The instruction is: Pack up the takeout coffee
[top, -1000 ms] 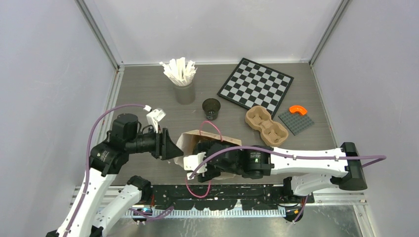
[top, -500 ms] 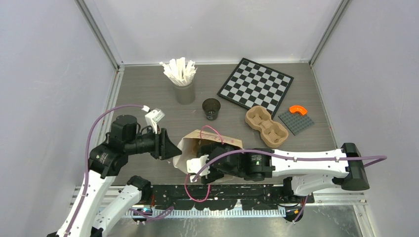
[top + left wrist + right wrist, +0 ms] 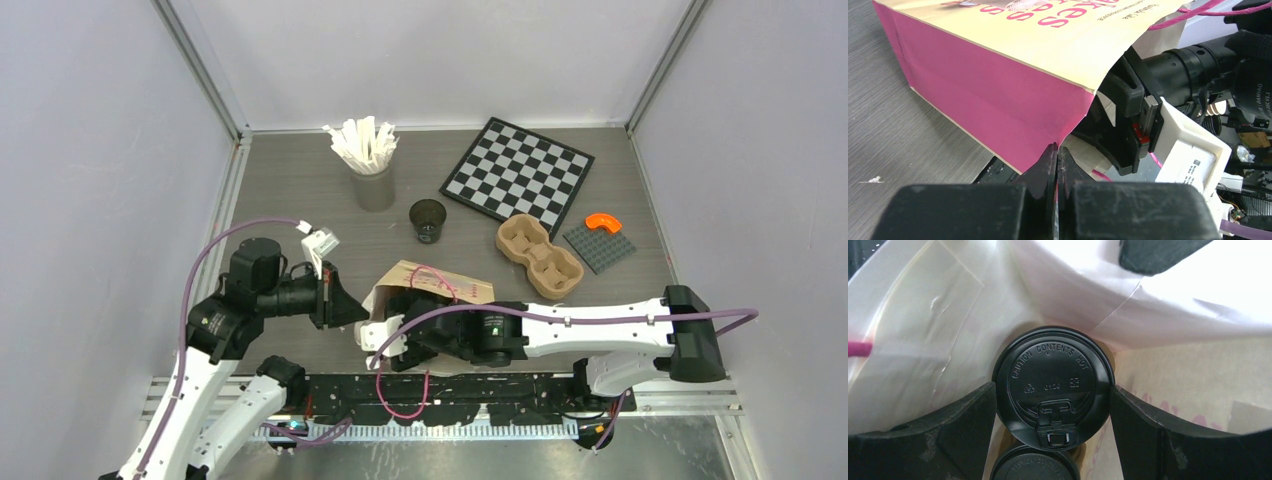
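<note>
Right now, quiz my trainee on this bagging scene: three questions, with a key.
1. True or false: the left end effector is shut on the edge of the paper bag.
2. The right end effector grips: A) a spoon, B) a lidded black cup, C) a napkin?
3. How many black lids show in the right wrist view?
Key: 1 true; 2 B; 3 two, the second lid below the first.

The left arm (image 3: 178, 395), at 8 o'clock from above, and the right arm (image 3: 600, 338), at 5 o'clock, pair white shells with black cylindrical joints. Purple cables (image 3: 215, 245) loop along both. White camera blocks (image 3: 320, 243) sit at the wrists; the fingers (image 3: 1045, 171) are matte black.
</note>
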Tool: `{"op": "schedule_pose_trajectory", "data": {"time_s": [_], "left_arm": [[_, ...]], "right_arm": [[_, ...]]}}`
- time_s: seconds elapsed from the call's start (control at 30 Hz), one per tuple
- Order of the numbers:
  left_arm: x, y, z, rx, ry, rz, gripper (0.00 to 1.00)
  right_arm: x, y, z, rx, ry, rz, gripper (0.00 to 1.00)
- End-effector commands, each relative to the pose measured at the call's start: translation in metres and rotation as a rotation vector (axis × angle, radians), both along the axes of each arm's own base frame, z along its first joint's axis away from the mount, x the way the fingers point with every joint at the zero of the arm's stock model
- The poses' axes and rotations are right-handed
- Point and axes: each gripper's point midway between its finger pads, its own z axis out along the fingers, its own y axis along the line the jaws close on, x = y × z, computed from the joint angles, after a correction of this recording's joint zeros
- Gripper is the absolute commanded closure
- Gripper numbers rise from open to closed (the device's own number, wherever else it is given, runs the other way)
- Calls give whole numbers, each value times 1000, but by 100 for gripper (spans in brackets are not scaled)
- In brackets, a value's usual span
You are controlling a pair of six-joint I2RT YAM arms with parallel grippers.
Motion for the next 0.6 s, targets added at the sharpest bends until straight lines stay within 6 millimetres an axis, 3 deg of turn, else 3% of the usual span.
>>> {"op": "schedule_pose_trajectory", "data": {"time_s": [0.0,0.17,0.57], "left_arm": [[-7,-6,8,-56,-38,-62,100],[-12,-6,9,-73,-18,-60,100],[-19,-6,11,-115,7,-44,100]], "right_arm": [[11,19,27,114,-38,-14,27],[20,10,12,89,-52,-43,27],[17,-3,-7,57,-31,-42,27]]}}
